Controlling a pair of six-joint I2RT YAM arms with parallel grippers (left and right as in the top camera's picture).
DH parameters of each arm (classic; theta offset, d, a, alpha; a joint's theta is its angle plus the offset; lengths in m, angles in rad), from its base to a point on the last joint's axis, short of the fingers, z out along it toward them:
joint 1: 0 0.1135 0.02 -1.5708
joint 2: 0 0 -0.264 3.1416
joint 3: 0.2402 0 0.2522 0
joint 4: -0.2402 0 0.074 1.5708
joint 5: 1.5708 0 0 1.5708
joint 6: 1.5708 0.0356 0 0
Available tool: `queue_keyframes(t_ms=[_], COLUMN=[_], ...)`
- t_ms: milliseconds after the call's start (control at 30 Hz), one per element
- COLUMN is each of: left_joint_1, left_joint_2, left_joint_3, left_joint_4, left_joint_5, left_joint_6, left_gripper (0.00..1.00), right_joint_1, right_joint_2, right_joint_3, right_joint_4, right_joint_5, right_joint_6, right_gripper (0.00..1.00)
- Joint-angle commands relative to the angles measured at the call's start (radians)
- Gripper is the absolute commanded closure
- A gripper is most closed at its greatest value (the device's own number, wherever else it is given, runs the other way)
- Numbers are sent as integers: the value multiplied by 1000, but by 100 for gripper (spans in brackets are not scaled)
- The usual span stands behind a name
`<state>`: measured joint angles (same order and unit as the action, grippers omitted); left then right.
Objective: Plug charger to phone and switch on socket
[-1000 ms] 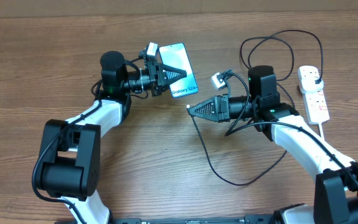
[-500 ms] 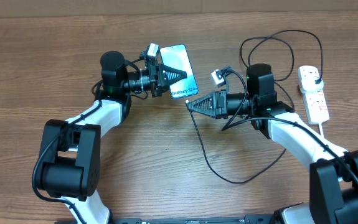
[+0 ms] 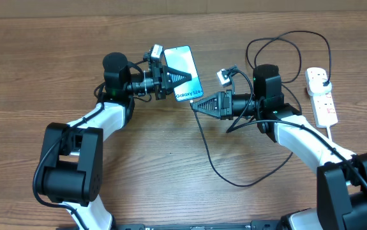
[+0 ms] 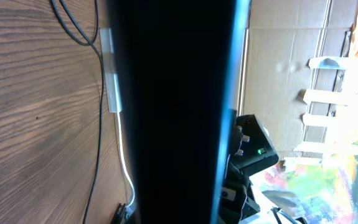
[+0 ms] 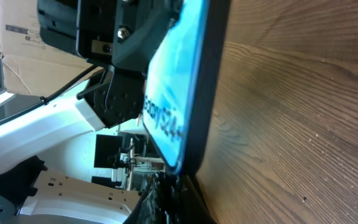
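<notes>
Now the left gripper [image 3: 170, 77] is clamped on the phone [image 3: 186, 62], holding it tilted above the worktop [image 3: 36, 57]. The right gripper [image 3: 194, 107], pinched together on the charger [image 3: 210, 156] tip, sits just short of the phone's lower edge. The tip should go in square to the port, slowly, with the phone braced. The right wrist view shows that edge close ahead, but not the port. Only the overhead shows the socket [image 3: 320, 96], well behind the right gripper.
</notes>
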<state>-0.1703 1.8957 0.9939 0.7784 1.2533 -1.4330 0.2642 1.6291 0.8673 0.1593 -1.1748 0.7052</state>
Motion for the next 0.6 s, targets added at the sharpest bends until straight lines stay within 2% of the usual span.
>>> queue_keyframes(t_ms=[0,567], left_joint_1=[1,0], left_joint_2=[-25,-25], left_joint_3=[22,22], left_joint_4=[11,11], left_joint_5=[22,19], left_joint_6=[30,35], left_gripper=[96,96], right_joint_1=[4,4], right_joint_2=[4,4], right_joint_3=[2,2], right_joint_4=[25,40], right_joint_5=[-31,-19], right_joint_6=[11,29], right_gripper=[96,96])
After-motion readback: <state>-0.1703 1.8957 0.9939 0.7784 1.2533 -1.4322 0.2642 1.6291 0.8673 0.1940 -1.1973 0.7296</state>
